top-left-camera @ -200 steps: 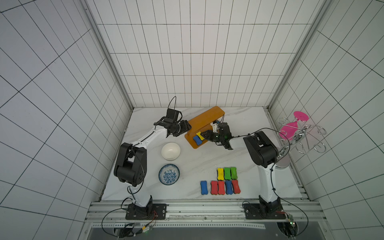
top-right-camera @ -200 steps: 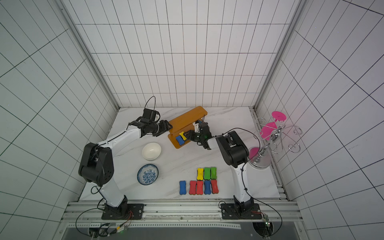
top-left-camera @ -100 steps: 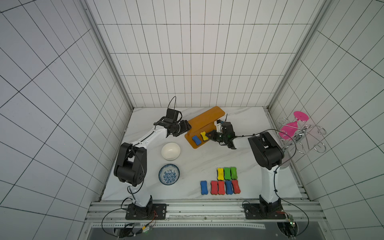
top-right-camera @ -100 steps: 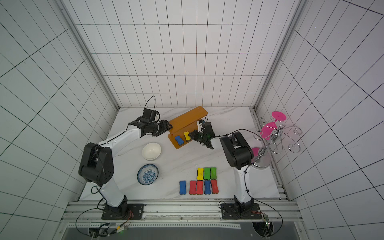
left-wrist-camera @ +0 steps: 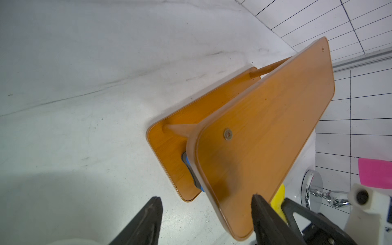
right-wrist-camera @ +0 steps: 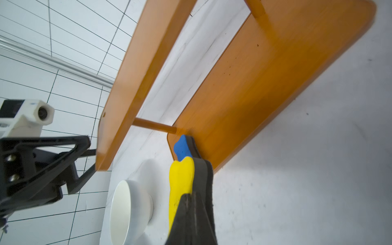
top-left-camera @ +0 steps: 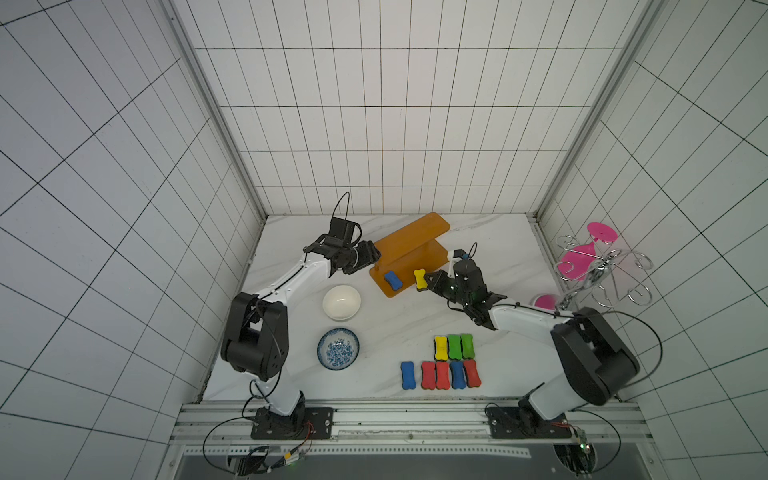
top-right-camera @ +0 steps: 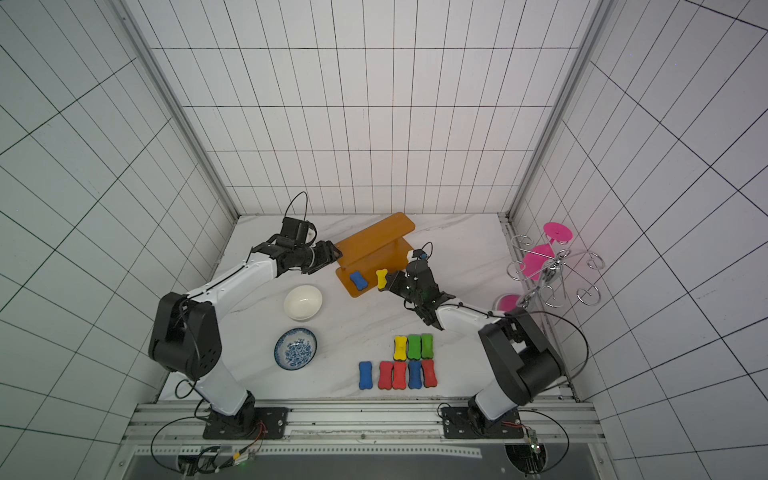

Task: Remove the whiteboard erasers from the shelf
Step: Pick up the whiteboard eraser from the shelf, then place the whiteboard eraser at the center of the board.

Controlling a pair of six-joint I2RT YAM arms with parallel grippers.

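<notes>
White-tiled walls enclose a marble-patterned tabletop (top-left-camera: 519, 249).

Finding 1, change: the right gripper (top-left-camera: 427, 283) is clamped on the yellow eraser (top-left-camera: 420, 279). The right wrist view confirms foam and felt pinched between the dark fingers (right-wrist-camera: 191, 214). Half a second earlier this eraser lay further in on the lower tier. It now hangs in the air by that tier's front edge, drawn back toward the right arm's base, and the gripper has retreated with it.

Finding 2: just beyond the fingertips, a blue eraser (top-left-camera: 392, 279) lies flat on the lower tier of the shelf (top-left-camera: 411, 241), position unchanged.

Finding 3, pose: the right forearm reaches low from its base, wrist aimed at the shelf's near end. Across the shelf from this hand, the left gripper (top-left-camera: 371, 261) holds its earlier place, jaws spread and holding nothing. Contact with the upper tier cannot be told.

Finding 4, surface: behind the right hand, toward its base, eight removed erasers (top-left-camera: 453, 347) lie in two rows of three and five. Further off on the left arm's side stand a white bowl (top-left-camera: 341, 302) and a blue-patterned bowl (top-left-camera: 338, 348). Outboard of the right arm stands a chrome wire stand (top-left-camera: 598, 274) carrying pink glasses.
</notes>
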